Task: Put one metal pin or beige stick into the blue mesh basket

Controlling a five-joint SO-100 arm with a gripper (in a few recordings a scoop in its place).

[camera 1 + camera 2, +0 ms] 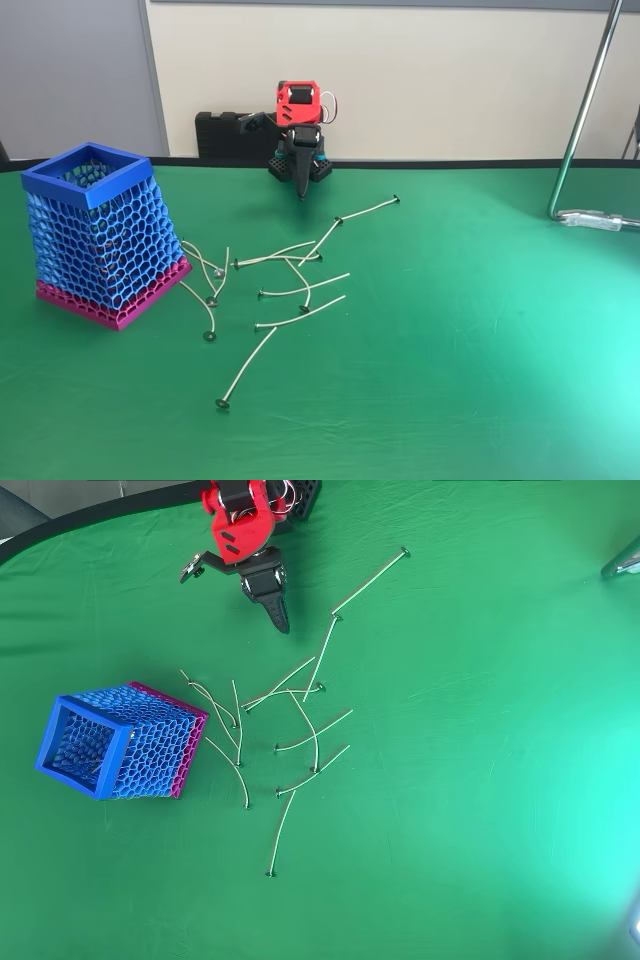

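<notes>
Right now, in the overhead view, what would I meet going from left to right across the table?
Blue mesh basket → tangle of thin pins on the green table, with the closed black tool above its middle → metal stand foot at the right edge.

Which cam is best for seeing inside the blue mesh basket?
Overhead view: it looks straight into the open square rim of the tall blue honeycomb-mesh basket, down to the mesh interior. The fixed view shows the basket from the side: outer walls, magenta base band, and just the rim's opening at a shallow angle.
</notes>
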